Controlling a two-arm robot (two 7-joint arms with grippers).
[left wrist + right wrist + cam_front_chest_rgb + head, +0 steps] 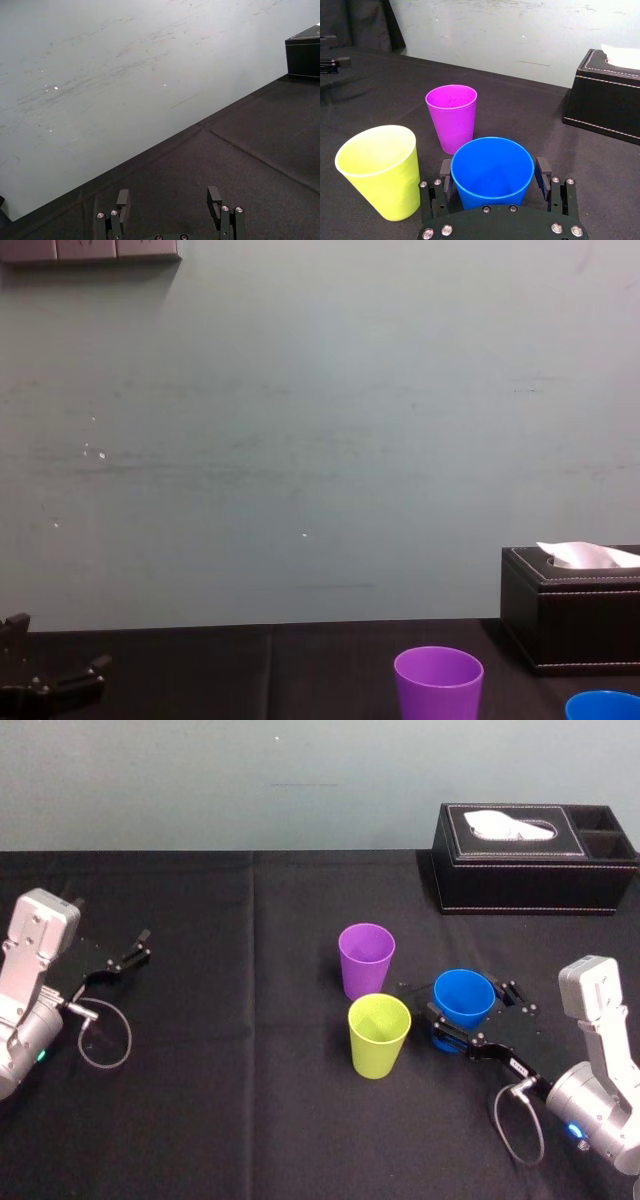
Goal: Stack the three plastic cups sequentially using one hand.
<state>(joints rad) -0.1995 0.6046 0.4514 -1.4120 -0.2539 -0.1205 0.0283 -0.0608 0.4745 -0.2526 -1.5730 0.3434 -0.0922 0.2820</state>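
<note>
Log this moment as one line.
right gripper: open around blue cup | left gripper: open, parked left | purple cup, yellow-green cup: upright, unstacked

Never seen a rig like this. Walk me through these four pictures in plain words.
This is a two-armed robot. Each arm ends in a gripper, a clamp with two fingers. One picture looks down from its head, one looks across the table from its chest, and one comes from each wrist. On the black table stand a purple cup, a yellow-green cup and a blue cup, with a black tissue box behind. The right gripper has its open fingers either side of the blue cup, so nothing is held. The left gripper is held open above the table's left.
</note>
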